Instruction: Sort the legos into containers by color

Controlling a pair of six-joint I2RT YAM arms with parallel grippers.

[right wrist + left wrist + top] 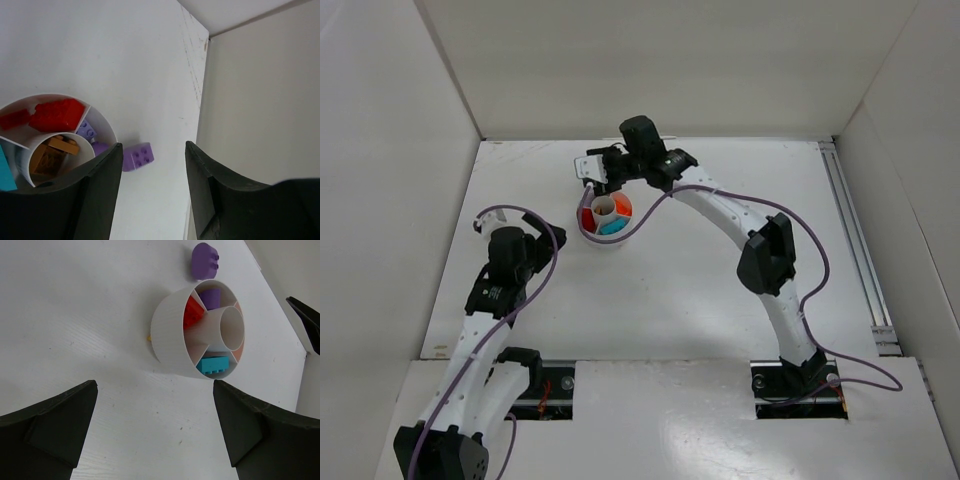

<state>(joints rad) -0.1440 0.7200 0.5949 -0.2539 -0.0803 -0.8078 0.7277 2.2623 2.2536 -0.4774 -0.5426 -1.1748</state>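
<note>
Right pincer (154,145) partly open, empty, above a loose purple lego (137,156) beside the dish (107,126), left pincer (154,385) wide, empty

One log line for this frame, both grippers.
left gripper: open, empty | right gripper: open, by dish | purple brick: loose beside dish

L arm (470,345) & R arm (720,205): white rounded shells, black motor blocks at joints, black wrist heads. Thin purple cable (525,210) runs along each; R's slack loops out at 3 o'clock of its black base (802,376). Fingers (47,435) matte black, broad, wedge-shaped w/ angular tips, both arms alike.
</note>
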